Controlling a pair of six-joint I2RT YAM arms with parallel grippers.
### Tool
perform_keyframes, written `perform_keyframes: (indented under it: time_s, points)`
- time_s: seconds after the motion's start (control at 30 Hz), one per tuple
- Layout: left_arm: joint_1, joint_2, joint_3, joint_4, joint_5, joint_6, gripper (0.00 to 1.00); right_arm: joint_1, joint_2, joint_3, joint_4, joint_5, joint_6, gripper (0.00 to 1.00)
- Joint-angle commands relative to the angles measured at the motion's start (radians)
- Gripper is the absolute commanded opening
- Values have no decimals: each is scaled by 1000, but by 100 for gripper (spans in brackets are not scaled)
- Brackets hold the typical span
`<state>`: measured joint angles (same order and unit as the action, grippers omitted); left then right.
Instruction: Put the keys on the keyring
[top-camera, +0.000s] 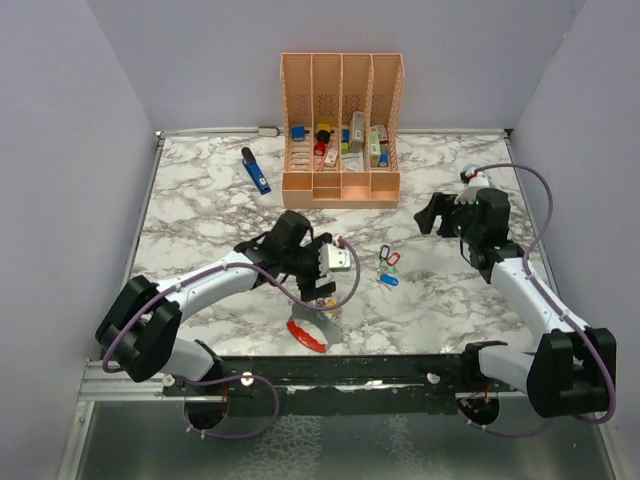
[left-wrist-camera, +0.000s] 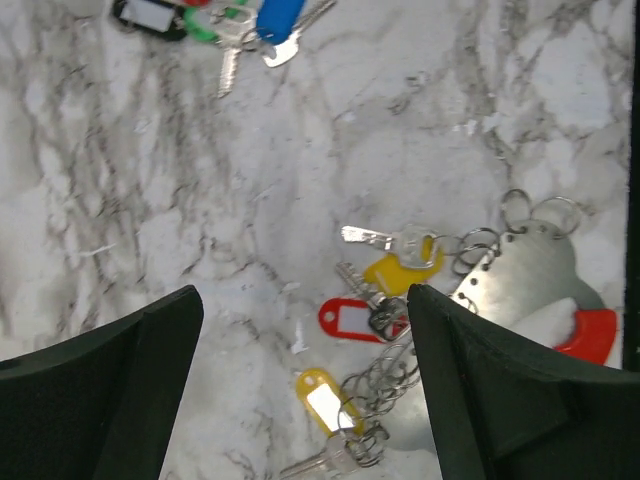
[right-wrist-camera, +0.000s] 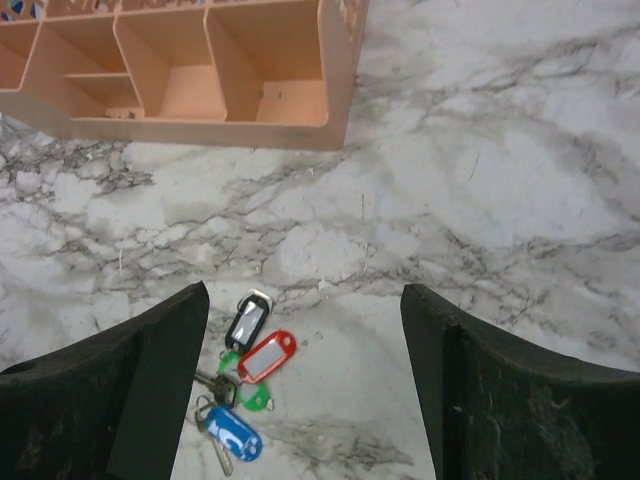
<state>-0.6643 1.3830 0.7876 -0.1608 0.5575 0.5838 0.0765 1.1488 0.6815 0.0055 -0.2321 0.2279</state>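
Task far from finished on the tabletop (top-camera: 200, 230)
Left hand (left-wrist-camera: 302, 310) and right hand (right-wrist-camera: 303, 300) gape wide, both empty; keyring (left-wrist-camera: 530, 270) lies near the front edge, some keys (left-wrist-camera: 352, 320) touching its chains, a loose bunch (right-wrist-camera: 262, 357) well apart, unthreaded

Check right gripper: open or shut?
Open: the right gripper has its fingers wide apart, gripping nothing; the tagged keys lie on the table beneath.

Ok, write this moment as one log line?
left hand: open above keys near keyring | right hand: open above second key bunch | nothing held
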Motion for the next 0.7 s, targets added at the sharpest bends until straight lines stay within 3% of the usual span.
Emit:
perform_keyframes:
  time_s: [0.0,0.3,0.67]
  points:
    - [-97,39,72,-162,68,46,86,-3,-7,-18,-142,-40,82,75]
    - [-312,142,121,-182,33,53,81,-3,-39,-89,-152,-47,88,60]
    - [-339,206,90,-89,-49,80,73,-3,-89,-85,-166,-47,90,51]
